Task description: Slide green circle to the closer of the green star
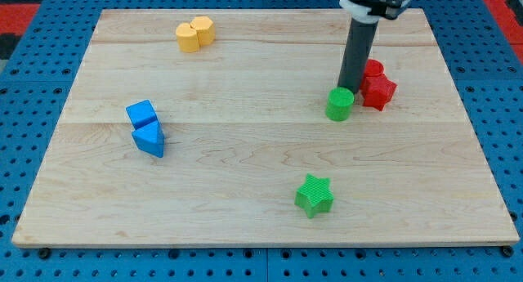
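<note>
The green circle is a short green cylinder at the board's right of centre. My tip stands right behind it, at its upper right edge, touching or nearly touching it. The green star lies lower down, near the view's bottom, a little left of the circle. The rod rises dark and straight from the tip to the view's top.
A red circle and a red star sit just right of my tip. A blue cube and a blue triangle lie at the left. Two yellow blocks sit at the top left. The wooden board ends near the view's bottom.
</note>
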